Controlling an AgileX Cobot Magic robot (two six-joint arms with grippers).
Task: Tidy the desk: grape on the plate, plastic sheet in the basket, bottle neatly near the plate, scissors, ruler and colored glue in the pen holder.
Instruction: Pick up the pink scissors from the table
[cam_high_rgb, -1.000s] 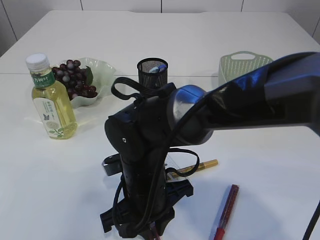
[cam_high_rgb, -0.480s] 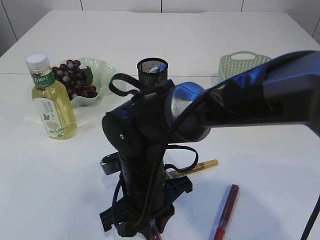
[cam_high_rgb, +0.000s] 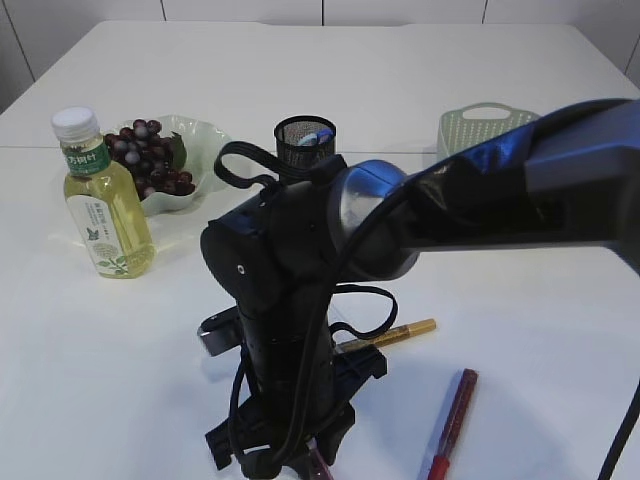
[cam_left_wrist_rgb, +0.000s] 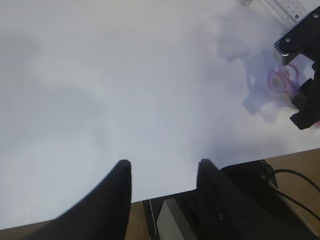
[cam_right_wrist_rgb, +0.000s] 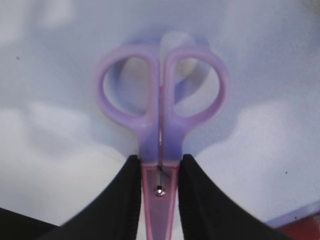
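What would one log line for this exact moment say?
right gripper: shut on scissors | left gripper: open, empty | grapes: on plate | bottle: upright beside plate

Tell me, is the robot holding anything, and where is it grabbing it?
Yes. The right gripper holds the purple scissors, its fingers pinching them at the pivot just below the handle loops. The left gripper is open and holds nothing.
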